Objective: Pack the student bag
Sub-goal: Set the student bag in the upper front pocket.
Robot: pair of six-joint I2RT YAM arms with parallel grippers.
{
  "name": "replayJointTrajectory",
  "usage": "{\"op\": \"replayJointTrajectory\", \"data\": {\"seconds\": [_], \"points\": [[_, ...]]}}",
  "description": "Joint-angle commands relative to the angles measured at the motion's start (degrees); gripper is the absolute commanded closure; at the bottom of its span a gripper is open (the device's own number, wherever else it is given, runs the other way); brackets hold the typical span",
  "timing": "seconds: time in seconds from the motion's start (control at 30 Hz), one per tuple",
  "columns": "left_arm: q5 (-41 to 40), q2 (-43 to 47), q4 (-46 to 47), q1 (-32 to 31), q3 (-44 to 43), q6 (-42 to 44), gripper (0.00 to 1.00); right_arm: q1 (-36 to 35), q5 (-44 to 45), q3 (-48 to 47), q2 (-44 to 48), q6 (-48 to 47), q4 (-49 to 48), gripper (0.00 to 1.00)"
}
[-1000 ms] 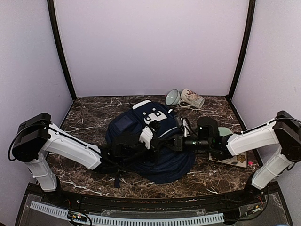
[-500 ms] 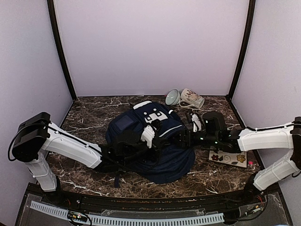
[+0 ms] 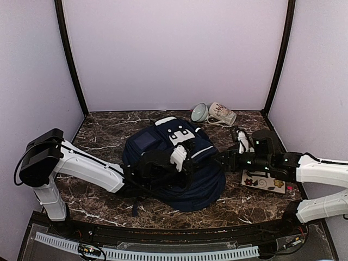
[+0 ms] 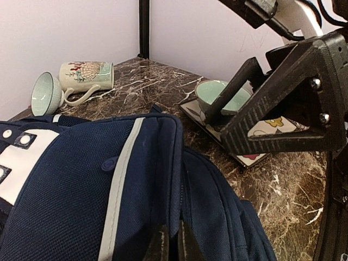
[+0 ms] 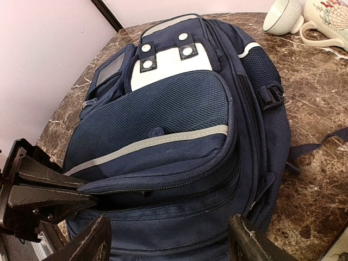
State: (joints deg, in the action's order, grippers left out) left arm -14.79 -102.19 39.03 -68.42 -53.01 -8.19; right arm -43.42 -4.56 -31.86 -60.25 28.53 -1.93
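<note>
Dark marble tabletop (image 3: 103,128), top view: student bag (image 3: 204,185) lies at frame centre. Left gripper (image 4: 169,244) is pinched closed on its front-pocket edge; right gripper (image 5: 168,242) stands wide open, empty, facing the bag.

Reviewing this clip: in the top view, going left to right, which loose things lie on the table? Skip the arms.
bag → bowl on its side → mug on its side → patterned tray, partly under the right arm. Bowl and mug lie at the far edge, behind the bag's right end.
</note>
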Motion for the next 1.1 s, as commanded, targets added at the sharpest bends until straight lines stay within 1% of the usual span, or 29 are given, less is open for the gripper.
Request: {"op": "replayJointTrajectory", "data": {"seconds": [0.0, 0.03, 0.1, 0.13, 0.17, 0.2, 0.23, 0.33, 0.4, 0.5, 0.63, 0.73, 0.83, 0.97, 1.07], "points": [[3.55, -0.51, -1.71, -0.66, -4.55, -0.43, 0.98, 0.36, 1.74, 1.28, 3.48, -0.52, 2.46, 0.26], [4.08, -0.69, -2.42, -0.66, -4.94, -0.42, 0.93, 0.35, 1.7, 1.39, 4.09, -0.36, 2.66, 0.26], [5.8, -0.86, -3.8, -0.66, -5.59, -0.06, 0.75, 0.36, 1.36, 1.79, 5.23, -0.2, 3.0, 0.27], [6.82, -0.94, -4.77, -0.66, -6.09, 0.21, 0.61, 0.31, 1.31, 1.95, 5.68, -0.09, 3.12, 0.27], [7.56, -1.13, -5.88, -0.66, -6.64, 0.54, 0.49, 0.27, 1.2, 2.12, 6.14, 0.02, 3.24, 0.27], [8.13, -1.16, -7.43, -0.66, -7.12, 0.81, 0.38, 0.26, 0.98, 2.21, 6.53, 0.09, 3.24, 0.27], [8.25, -1.06, -8.24, -0.66, -7.3, 1.13, 0.29, 0.2, 0.95, 2.36, 6.89, 0.12, 3.21, 0.27], [7.37, 0.26, -10.43, -0.66, -7.08, 2.07, 0.15, -0.05, 0.26, 2.31, 7.35, 0.12, 2.99, 0.28], [7.01, 1.74, -12.82, -0.66, -7.08, 2.96, 0.1, -0.57, 0.49, 2.16, 7.42, 0.2, 3.07, 0.28], [5.52, 4.18, -17.88, -0.66, -7.68, 4.39, 0.08, -2.11, 1.0, 1.63, 7.43, 0.3, 3.29, 0.28], [1.78, 8.5, -23.8, -0.65, -5.9, 5.2, 0.07, -5.13, 3.0, 0.5, 7.26, 0.27, 4.13, 0.28], [0.05, 13.42, -26.51, -0.6, -1.96, 5.54, 0.08, -6.94, 3.94, 0.03, 6.97, 0.58, 4.31, 0.28], [-3.92, 17.48, -29.56, -0.66, 1.03, 5.55, 0.08, -8.5, 4.71, -0.25, 6.24, 1.1, 3.9, 0.28], [-10.42, 19.79, -34.16, -0.66, 3.27, 4.6, 0.1, -10.53, 5.97, -1.3, 3.97, 1.5, 3.64, 0.28], [-13.04, 20.99, -36.08, -0.61, 4.97, 3.18, 0.11, -12.53, 7.47, -2.4, 1.86, 1.74, 3.9, 0.29]]}}
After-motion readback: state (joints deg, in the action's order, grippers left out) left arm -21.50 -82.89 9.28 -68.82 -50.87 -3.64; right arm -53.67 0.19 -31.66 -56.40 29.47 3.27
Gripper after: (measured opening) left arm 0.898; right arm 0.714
